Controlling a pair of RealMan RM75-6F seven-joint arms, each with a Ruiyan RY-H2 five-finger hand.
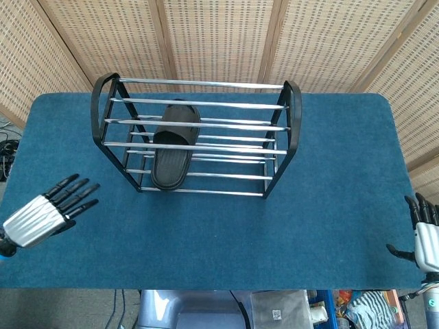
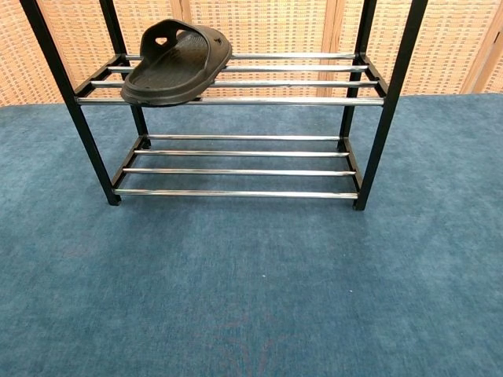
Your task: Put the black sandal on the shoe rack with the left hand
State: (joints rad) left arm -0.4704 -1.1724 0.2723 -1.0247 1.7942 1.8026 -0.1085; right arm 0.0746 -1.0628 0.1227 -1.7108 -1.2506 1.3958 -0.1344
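Observation:
The black sandal (image 1: 174,145) (image 2: 176,64) lies on the middle shelf of the shoe rack (image 1: 274,125) (image 2: 236,100), toward its left end, with its near end jutting slightly past the front bar. My left hand (image 1: 46,212) hovers over the table's front left corner, well away from the rack, fingers spread and holding nothing. My right hand (image 1: 425,236) sits at the far right edge of the head view, fingers apart and empty. Neither hand shows in the chest view.
The rack stands at the back middle of the blue-carpeted table (image 1: 329,205). Its lower shelf (image 2: 236,171) holds nothing. Wicker panels (image 1: 219,34) close off the space behind the table.

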